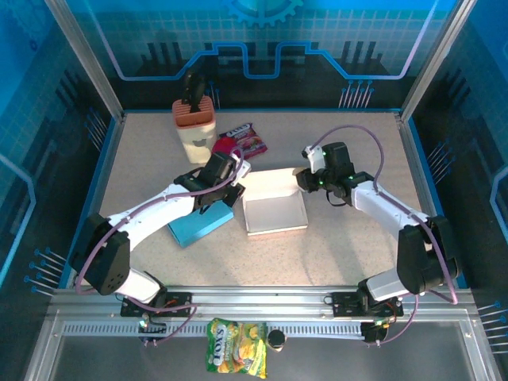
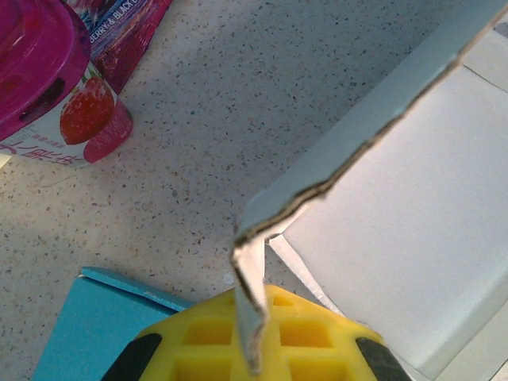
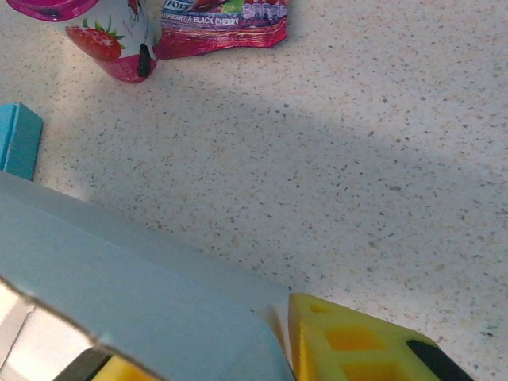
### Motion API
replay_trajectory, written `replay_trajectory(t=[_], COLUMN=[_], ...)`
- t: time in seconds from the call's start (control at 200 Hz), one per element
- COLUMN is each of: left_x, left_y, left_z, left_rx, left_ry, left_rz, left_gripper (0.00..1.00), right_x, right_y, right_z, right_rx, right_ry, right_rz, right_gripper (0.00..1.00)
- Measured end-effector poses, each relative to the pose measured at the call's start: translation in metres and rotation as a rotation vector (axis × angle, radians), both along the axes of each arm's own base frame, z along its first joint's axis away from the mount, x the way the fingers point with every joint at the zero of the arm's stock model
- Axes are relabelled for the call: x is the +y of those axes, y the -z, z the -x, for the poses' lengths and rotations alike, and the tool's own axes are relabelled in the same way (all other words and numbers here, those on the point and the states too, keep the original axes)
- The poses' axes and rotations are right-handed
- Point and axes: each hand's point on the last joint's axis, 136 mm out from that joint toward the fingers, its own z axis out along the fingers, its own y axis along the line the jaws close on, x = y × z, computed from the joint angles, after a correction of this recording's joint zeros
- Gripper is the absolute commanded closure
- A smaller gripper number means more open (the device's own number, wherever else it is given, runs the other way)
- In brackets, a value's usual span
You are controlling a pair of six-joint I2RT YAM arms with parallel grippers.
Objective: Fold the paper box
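**Operator:** Report the state of each end effector.

**Technician:** The left gripper [image 1: 236, 178] is closed on the paper box [image 1: 274, 208]. In the left wrist view, a raw cardboard flap edge [image 2: 250, 309] runs down against its yellow finger pad [image 2: 305, 341]. The right gripper [image 1: 305, 179] straddles the box's back wall [image 3: 135, 294]. One yellow finger [image 3: 349, 345] sits on the outer side of that wall and part of the other shows below it. Whether those jaws are clamped cannot be told.

**Operator:** Where is the box?

**Technician:** It lies between the two grippers, open side up. One rear corner is at each gripper and the tray extends away from both toward the arm bases.

**Operator:** Describe the surface.

**Technician:** The table [image 1: 341, 254] is beige with fine dark speckles. A blue carton [image 1: 198, 226] lies flat just below the left gripper. A strawberry cup [image 2: 55, 87] and a berry snack packet [image 3: 222, 24] rest ahead of both grippers. A tan container [image 1: 194, 131] stands beyond the cup.

**Operator:** And the room?

**Technician:** Blue printed panels [image 1: 262, 40] in a metal frame [image 1: 83, 59] enclose the table. A slotted aluminium rail [image 1: 270, 300] carries the arm bases. A yellow-green bag [image 1: 236, 359] lies on the near side of the rail.
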Motion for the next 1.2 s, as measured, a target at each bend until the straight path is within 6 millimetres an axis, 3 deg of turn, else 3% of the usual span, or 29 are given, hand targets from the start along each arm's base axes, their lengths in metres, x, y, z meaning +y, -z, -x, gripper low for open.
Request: replay_trajectory(t=[0.34, 0.865, 1.03, 1.201], left_x=[0.0, -0.011, -0.016, -0.021], left_y=[0.0, -0.005, -0.014, -0.014], left_z=[-0.001, -0.012, -0.021, -0.028], left_rx=[0.014, 0.057, 0.016, -0.035], left_ry=[-0.041, -0.339, -0.36, -0.353], left_rz=[0.029, 0.188, 0.234, 0.275], left_gripper=[1.0, 1.0, 1.0, 1.0], right_x=[0.003, 0.012, 0.01, 0.005], right_y=[0.001, -0.014, -0.018, -0.008], right_z=[0.001, 0.0, -0.007, 0.001], right_rx=[-0.011, -0.015, -0.049, -0.098], right_ry=[0.033, 0.317, 0.375, 0.389], right_rz=[0.066, 0.108, 0.059, 0.003], right_gripper=[1.0, 1.0, 1.0, 1.0])
